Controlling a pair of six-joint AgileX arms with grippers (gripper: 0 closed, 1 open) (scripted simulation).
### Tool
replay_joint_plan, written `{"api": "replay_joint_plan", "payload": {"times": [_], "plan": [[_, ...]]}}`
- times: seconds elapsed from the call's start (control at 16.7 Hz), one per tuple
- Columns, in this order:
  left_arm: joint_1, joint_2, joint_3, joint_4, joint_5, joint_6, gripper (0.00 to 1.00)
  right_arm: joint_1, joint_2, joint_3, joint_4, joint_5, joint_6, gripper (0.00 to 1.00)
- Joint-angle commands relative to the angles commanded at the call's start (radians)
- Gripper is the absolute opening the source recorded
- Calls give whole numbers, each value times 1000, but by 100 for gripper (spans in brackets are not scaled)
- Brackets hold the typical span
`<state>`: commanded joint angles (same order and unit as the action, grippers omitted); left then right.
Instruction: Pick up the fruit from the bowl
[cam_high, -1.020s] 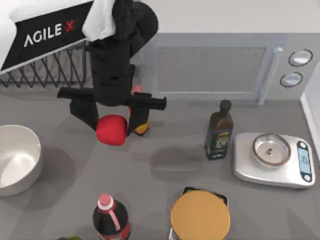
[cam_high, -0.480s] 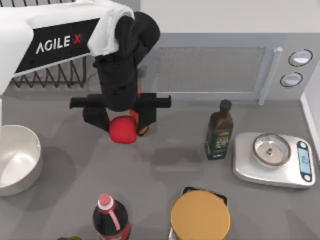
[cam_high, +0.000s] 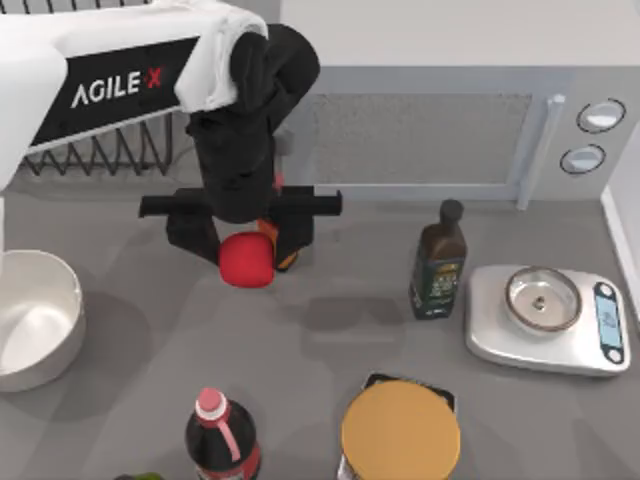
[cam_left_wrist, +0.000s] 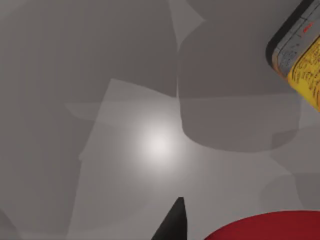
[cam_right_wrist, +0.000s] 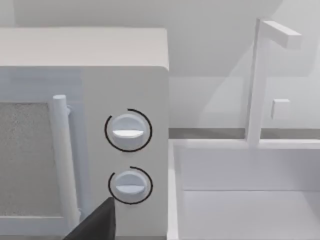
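My left gripper (cam_high: 245, 250) is shut on the fruit (cam_high: 246, 261), a smooth bright-red ball held above the table at the back left-centre. The white deep bowl (cam_high: 30, 318) stands at the table's left edge, well apart from the fruit, with nothing visible inside it. In the left wrist view the fruit (cam_left_wrist: 265, 227) shows as a red curve beside one black fingertip (cam_left_wrist: 172, 225), with grey table below. In the right wrist view, a black fingertip (cam_right_wrist: 97, 222) of my right arm faces the microwave's knobs.
A microwave (cam_high: 420, 130) lines the back, with a wire rack (cam_high: 100, 150) to its left. An orange bottle (cam_high: 287, 258) stands right behind the fruit. A dark oil bottle (cam_high: 438, 262), a scale (cam_high: 545, 318), a red-capped bottle (cam_high: 220, 435) and a tan-lidded can (cam_high: 400, 430) stand around.
Over the last second my left gripper carried the fruit to the right and a little toward the back, then held still. Nothing else moved.
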<state>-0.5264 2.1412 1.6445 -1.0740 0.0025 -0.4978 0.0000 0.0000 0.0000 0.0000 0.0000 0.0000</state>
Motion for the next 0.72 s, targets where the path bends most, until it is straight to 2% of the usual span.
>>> {"api": "replay_joint_plan", "payload": {"times": [0.36,0.72], "plan": [[0,0,0,0,0,0,98,0,0,0,0,0,0,100],[0,0,0,0,0,0,100,0,0,0,0,0,0,100]]}}
